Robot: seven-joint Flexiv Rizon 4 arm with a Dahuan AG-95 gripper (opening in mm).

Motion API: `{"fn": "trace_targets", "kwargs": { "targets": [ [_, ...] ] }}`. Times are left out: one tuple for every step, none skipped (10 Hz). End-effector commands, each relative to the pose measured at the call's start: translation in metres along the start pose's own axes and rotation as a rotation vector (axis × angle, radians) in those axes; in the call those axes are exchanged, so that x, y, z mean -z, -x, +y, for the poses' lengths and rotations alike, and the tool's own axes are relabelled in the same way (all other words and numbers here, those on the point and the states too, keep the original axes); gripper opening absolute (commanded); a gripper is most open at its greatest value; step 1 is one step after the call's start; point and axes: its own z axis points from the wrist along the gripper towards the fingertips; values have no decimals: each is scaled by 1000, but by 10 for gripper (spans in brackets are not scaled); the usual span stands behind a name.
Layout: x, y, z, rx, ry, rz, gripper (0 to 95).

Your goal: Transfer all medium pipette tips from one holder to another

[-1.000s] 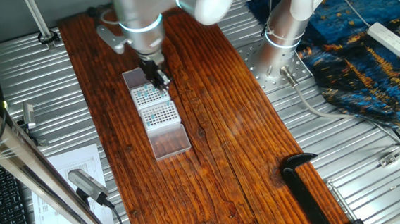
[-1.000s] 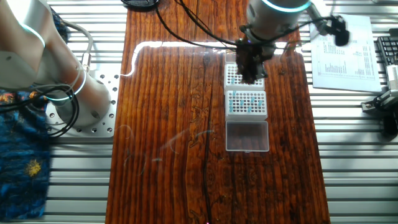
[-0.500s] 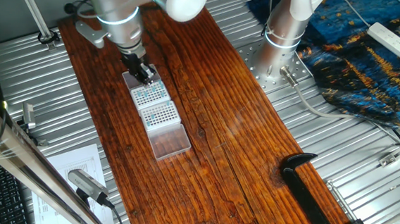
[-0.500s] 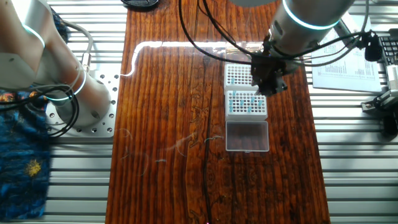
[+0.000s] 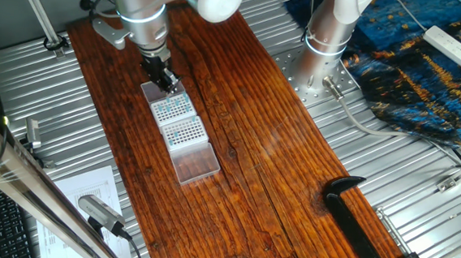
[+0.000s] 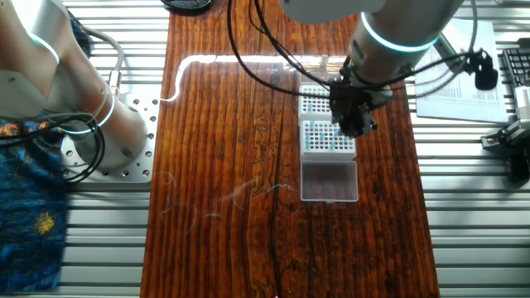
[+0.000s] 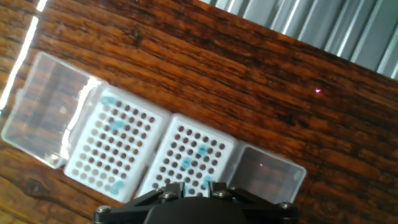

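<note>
The wooden table (image 5: 262, 147) fills the frame's middle. On its left-centre sit two white tip holders (image 7: 152, 155) side by side, each with a clear lid (image 7: 43, 118) folded out. The gripper (image 5: 166, 79) hangs over the upper holder; its opening cannot be told. The medium pipette tips (image 7: 186, 163), blue dots scattered across both holders, lie just above the fingers at the hand view's bottom edge.

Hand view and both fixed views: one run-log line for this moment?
end effector: above tip racks, grip state unclear | medium pipette tips: few in each rack | transfer: unfinished

Two opposing overheads, one hand close-up
</note>
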Motion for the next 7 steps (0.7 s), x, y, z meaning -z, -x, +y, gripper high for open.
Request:
{"fn": "trace_targets", "kwargs": {
  "targets": [
    [-2,4,-2,-24,-11,-30,190],
    [-4,7,-4,-30,-13,-36,190],
    [-8,12,-6,-33,-16,-46,190],
    [-11,14,-7,-36,-16,-54,190],
    [-14,17,-6,-40,-19,-61,190],
    [-17,20,-6,-44,-23,-65,190],
    [-20,23,-7,-45,-24,-70,190]
  ]
}}
